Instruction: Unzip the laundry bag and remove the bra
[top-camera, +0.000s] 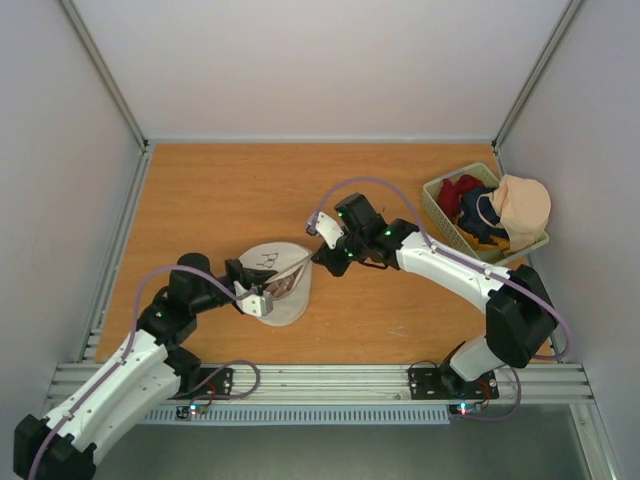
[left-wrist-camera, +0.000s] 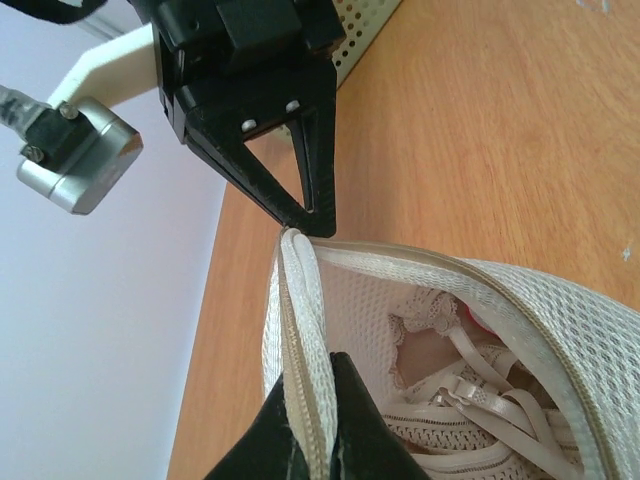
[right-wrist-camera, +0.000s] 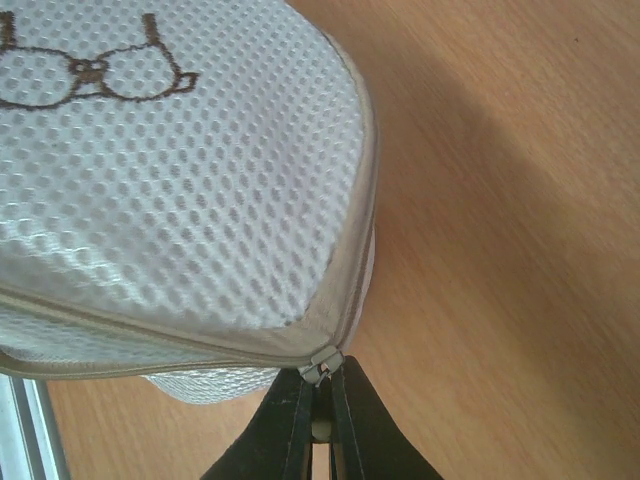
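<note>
The laundry bag (right-wrist-camera: 180, 200) sits on the table (top-camera: 220, 190), left of centre and toward the near edge, held between the two arms. The left gripper (left-wrist-camera: 318, 400) has its jaws clenched on the bag's rim, pinching the zipper tape and mesh at the edge nearest its own arm. The right gripper (right-wrist-camera: 322, 395) comes in from the opposite side, its jaws clamped tight on the metal zipper pull (right-wrist-camera: 322, 365) at the bag's seam.

The zipper is partly undone. In the left wrist view the two mesh faces gape apart, and the bra (left-wrist-camera: 470, 400) lies inside the bag, with beige straps and lace trim showing through the opening. The bag's upper face carries a dark stitched mark (right-wrist-camera: 90, 75).

At the far right of the table a green basket (top-camera: 440, 215) holds a red cloth (top-camera: 460, 190), a navy cloth (top-camera: 480, 222) and a pale peach garment (top-camera: 525, 205), well apart from both grippers.
</note>
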